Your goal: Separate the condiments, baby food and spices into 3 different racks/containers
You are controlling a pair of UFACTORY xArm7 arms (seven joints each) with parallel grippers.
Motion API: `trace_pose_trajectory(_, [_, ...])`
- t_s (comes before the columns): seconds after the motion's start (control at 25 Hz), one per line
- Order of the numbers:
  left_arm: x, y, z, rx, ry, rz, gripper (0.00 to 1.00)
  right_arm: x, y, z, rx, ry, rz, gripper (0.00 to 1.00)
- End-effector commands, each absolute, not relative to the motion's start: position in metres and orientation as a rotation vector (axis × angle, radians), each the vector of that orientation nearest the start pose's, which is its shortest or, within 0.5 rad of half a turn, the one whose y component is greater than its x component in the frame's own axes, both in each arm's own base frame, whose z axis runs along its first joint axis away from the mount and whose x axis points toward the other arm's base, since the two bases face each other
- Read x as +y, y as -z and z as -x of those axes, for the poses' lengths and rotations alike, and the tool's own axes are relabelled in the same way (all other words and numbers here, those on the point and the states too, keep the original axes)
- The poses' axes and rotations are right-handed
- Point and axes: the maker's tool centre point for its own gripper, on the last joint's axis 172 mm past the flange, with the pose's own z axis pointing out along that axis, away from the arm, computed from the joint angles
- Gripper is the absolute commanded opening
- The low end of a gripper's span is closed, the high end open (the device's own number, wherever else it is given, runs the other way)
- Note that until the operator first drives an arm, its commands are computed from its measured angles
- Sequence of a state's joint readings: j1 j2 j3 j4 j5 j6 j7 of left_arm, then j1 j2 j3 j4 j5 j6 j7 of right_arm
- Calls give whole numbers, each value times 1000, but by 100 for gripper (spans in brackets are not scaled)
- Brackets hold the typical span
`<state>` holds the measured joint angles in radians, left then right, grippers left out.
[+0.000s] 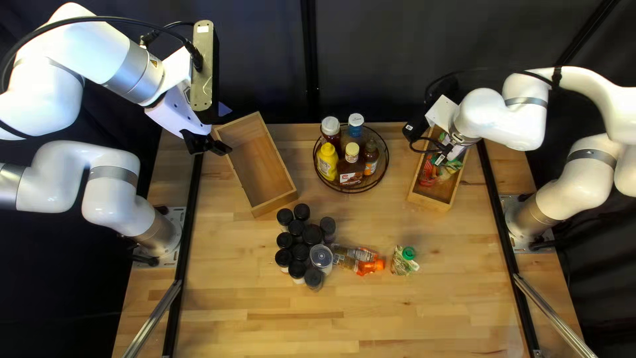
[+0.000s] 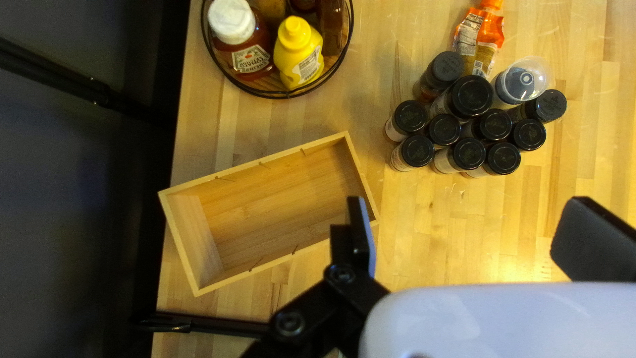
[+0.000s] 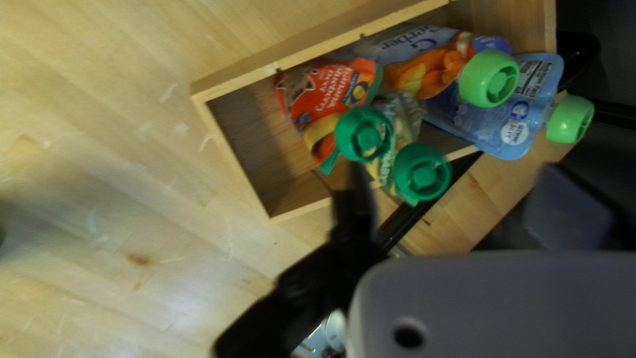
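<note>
At the top left view's left, my left gripper (image 1: 207, 142) hovers by the bare wooden box (image 1: 260, 166); in its own view the left gripper (image 2: 464, 238) is open, nothing between its fingers. My right gripper (image 1: 430, 132) is over the right-hand wooden box (image 1: 432, 199); in its wrist view the right gripper (image 3: 450, 205) stands open, beside baby food pouches (image 3: 324, 99) with green caps. Sauce bottles (image 1: 328, 159) stand in a round wire basket (image 1: 352, 191). Black-capped spice jars (image 1: 299, 252) cluster mid-table, next to an orange-capped pouch (image 1: 364, 260) and a green-capped pouch (image 1: 403, 260).
Black rails (image 1: 191, 219) run along both sides of the wooden table (image 1: 397, 318). A clear-capped container (image 1: 321, 257) stands at the edge of the jar cluster. Dark curtains hang behind the far edge.
</note>
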<state>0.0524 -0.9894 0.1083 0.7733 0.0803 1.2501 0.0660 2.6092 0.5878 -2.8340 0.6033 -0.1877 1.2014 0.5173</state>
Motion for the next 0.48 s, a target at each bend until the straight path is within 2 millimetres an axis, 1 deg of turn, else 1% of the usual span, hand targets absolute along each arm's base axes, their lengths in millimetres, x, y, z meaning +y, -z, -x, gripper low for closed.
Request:
trace_pose_trajectory(0.04, [66, -414, -298, -96, 780, 3003, 100, -87, -242, -304, 1102, 76, 3256, 100])
trace_pose_trajectory(0.08, [66, -414, -298, -96, 780, 3003, 100, -78, -243, -310, 1079, 85, 3253, 100])
trace_pose_trajectory(0.12, [66, -414, -298, -96, 780, 3003, 100, -62, -245, -320, 1033, 99, 3247, 100])
trace_pose_trajectory(0.2, [66, -414, -298, -96, 780, 3003, 100, -40, -247, -333, 979, 112, 3241, 100])
trace_pose_trajectory(0.24, [66, -414, -298, -96, 780, 3003, 100, -22, -248, -343, 937, 119, 3236, 100])
trace_pose_trajectory(0.28, [66, -414, -298, -96, 780, 3003, 100, -13, -247, -349, 917, 121, 3234, 100])
trace_pose_trajectory(0.32, [66, -414, -298, -96, 780, 3003, 100, 5, -245, -360, 876, 121, 3227, 100])
trace_pose_trajectory(0.36, [66, -414, -298, -96, 780, 3003, 100, 18, -242, -369, 848, 118, 3223, 100])
trace_pose_trajectory(0.4, [66, -414, -298, -96, 780, 3003, 100, 30, -241, -376, 823, 115, 3221, 100])
trace_pose_trajectory(0.48, [66, -414, -298, -96, 780, 3003, 100, 46, -240, -385, 786, 111, 3219, 100])
